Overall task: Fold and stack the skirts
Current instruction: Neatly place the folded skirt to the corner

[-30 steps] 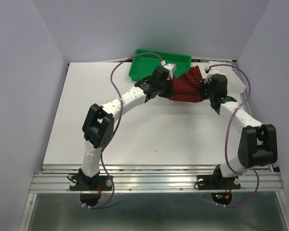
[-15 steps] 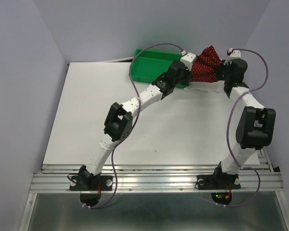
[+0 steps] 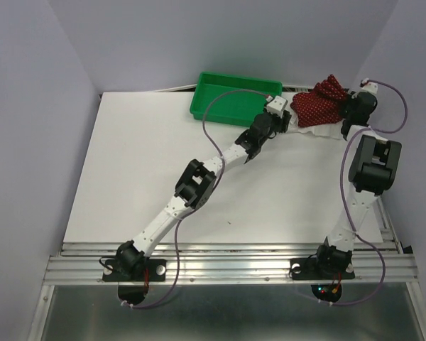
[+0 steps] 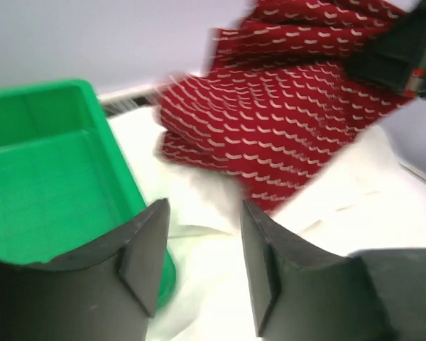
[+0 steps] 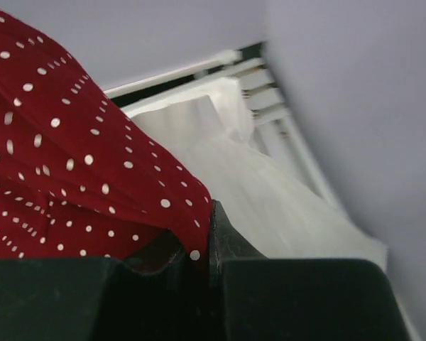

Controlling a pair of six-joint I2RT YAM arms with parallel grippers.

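Figure: the robotics lab test cell I operate. A white bench (image 3: 128,177) is boxed in by plain lavender wall panels (image 3: 28,106). The left arm (image 3: 192,188) and right arm (image 3: 369,170) are bolted to an aluminium rail (image 3: 227,266) at the near edge. Purple cables (image 3: 204,121) loop loose, and status lights (image 3: 325,289) glow below the right base.

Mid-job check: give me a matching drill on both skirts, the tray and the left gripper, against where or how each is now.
1 red dotted skirt
2 white skirt
3 green tray
4 left gripper

A open, holding nothing
B far edge, left of the skirts
C pinched by the right gripper
D spread beneath the other skirt

Pairs: 1-C, 2-D, 3-B, 4-A
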